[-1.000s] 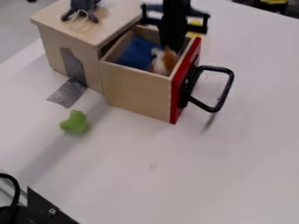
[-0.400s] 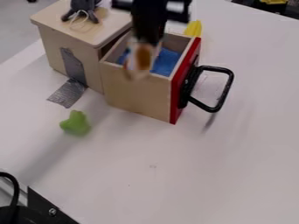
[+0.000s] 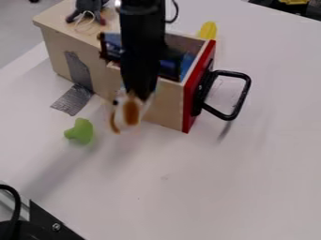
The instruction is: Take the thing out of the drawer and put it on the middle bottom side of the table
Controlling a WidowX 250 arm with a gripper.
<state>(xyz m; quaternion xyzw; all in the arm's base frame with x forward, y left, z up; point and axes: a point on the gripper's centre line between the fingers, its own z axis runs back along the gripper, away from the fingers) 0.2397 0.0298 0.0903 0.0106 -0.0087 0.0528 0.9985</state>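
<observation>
White table, gray floor beyond, end effector clamped on white-and-orange toy

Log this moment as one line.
gripper: holding brown-and-white toy | toy: outside drawer | drawer: open | placement on table: not yet done

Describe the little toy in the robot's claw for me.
The toy is small and white, with orange-brown patches and a dark spot near one edge. It looks soft, perhaps plush; I cannot tell what it depicts. The gripper holds it from above, in front of the open drawer in this view, apparently clear of the table.
</observation>
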